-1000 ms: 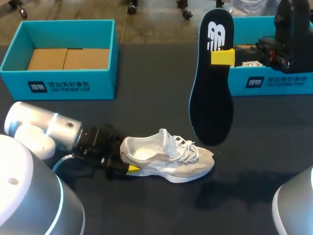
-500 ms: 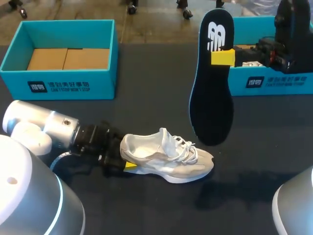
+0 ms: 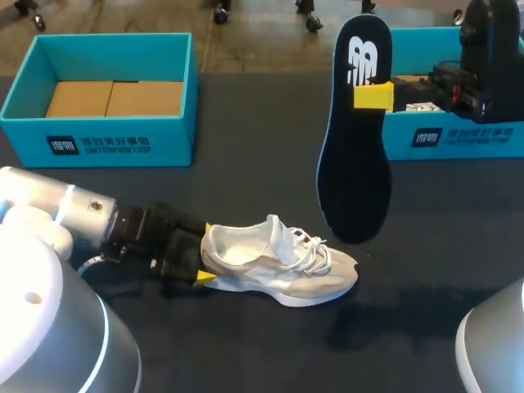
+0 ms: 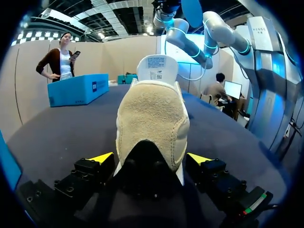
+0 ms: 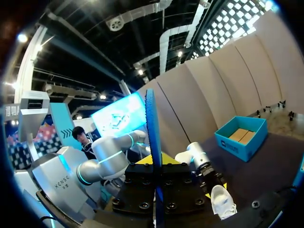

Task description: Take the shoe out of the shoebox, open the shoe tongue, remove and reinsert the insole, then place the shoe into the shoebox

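Head view: dark table (image 3: 262, 164), left end effector (image 3: 205, 254) open at shoe (image 3: 278, 266), right end effector (image 3: 372, 96) gripping insole (image 3: 354, 180).

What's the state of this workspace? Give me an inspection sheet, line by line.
Surface: dark table.
Job's things: white shoe on its sole, heel toward the left gripper; black insole held upright in the air; open teal shoebox far left; second teal box far right.
Clutter: nothing seen.
Grippers: left gripper at the shoe's heel, grip unclear; right gripper shut on the insole.
Cables: grey cable looping beside the left wrist.
Surroundings: people and booth walls beyond the table.
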You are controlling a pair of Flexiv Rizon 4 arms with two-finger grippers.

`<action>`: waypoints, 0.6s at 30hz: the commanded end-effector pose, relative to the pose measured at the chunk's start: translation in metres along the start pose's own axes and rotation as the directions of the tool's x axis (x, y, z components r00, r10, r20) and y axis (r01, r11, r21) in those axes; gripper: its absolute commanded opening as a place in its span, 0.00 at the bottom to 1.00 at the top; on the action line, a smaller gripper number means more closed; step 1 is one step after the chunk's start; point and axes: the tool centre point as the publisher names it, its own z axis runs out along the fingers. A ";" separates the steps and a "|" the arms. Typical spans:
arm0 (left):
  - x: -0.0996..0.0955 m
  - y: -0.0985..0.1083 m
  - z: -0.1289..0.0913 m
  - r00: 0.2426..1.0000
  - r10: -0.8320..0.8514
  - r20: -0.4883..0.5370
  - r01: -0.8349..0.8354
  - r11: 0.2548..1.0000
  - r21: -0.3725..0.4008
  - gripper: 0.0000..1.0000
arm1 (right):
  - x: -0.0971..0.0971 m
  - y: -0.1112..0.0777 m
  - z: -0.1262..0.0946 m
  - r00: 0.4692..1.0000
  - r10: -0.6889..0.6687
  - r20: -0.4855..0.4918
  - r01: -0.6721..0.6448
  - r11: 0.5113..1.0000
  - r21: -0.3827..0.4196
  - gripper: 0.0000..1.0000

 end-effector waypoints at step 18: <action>0.000 -0.011 -0.030 1.000 0.007 0.009 -0.004 0.941 -0.337 1.00 | -0.002 0.001 0.003 1.000 0.001 -0.002 -0.001 1.000 0.003 0.00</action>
